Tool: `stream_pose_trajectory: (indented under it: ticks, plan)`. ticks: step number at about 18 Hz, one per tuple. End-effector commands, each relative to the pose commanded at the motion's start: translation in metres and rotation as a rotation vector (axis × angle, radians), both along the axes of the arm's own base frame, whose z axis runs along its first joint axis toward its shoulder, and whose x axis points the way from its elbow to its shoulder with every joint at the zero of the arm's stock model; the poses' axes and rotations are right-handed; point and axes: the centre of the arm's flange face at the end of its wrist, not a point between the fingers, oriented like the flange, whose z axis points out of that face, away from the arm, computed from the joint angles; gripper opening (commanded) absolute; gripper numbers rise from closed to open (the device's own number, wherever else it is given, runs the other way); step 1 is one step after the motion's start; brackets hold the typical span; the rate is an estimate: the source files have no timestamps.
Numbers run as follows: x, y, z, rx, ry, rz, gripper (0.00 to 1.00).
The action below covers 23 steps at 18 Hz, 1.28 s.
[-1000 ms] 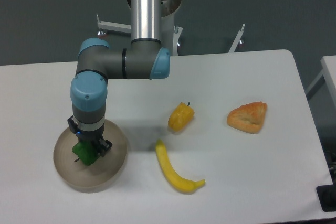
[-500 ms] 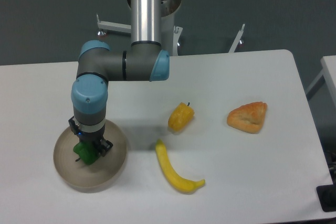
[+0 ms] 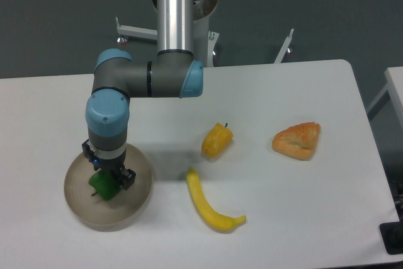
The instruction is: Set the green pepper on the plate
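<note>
Nearest, toward the right of centre, a banana (image 3: pixel 213 208) lies on the white desk (image 3: pixel 302 218), well clear of the work. At the near left sits the plate (image 3: pixel 135 203), and the pepper (image 3: pixel 102 186) is over its middle, apparently resting on it or just above, though contact cannot be confirmed from this angle. The gripper (image 3: pixel 110 179) hangs straight down onto the pepper; its fingers sit close on either side of the fruit, but whether they are clenched or have let go cannot be told.

Judging by this, the step in hand is the release. To do it well, the fingers should spread fully while the wrist holds steady, so the lumpy pepper is not dragged or tipped toward the rim; then the arm should rise straight up before any sideways travel.

Farther back, a yellow pepper (image 3: pixel 217 141) and a piece of bread (image 3: pixel 297 140) lie to the right, out of the way.
</note>
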Motion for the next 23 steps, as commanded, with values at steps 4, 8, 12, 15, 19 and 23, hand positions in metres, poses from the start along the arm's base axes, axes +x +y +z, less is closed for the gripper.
stream_pose_trajectory:
  ticks: [4,8,12,15,19,23]
  plan:
    - [-0.037,-0.011,0.025,0.027,0.02,0.052,1.0]
    - [-0.145,-0.043,0.057,0.041,0.095,0.195,1.0]
    - [-0.251,-0.083,0.075,0.057,0.173,0.19,1.0]
    - [-0.291,-0.097,0.08,0.056,0.227,0.086,1.0]
    - [-0.338,-0.097,0.072,0.008,0.323,-0.034,1.0]
    - [-0.348,-0.089,0.064,0.0,0.334,-0.058,1.0]
